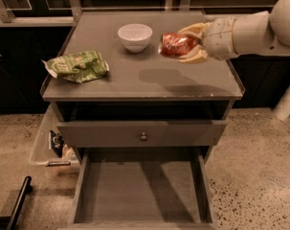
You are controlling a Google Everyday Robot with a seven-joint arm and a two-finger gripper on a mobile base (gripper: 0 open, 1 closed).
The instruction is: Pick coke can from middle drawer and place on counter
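The red coke can (175,44) lies sideways in my gripper (190,44), held in the air above the right part of the grey counter (135,78). Its shadow falls on the counter below. The pale fingers (193,57) are shut around the can, one above and one below it. The arm reaches in from the right. The middle drawer (142,190) is pulled out at the bottom, its flat grey floor bare.
A white bowl (135,36) stands at the back middle of the counter, just left of the can. A green snack bag (77,66) lies at the left. A closed drawer front with a round knob (143,137) sits above the open drawer. A clear bin (51,145) stands left of the cabinet.
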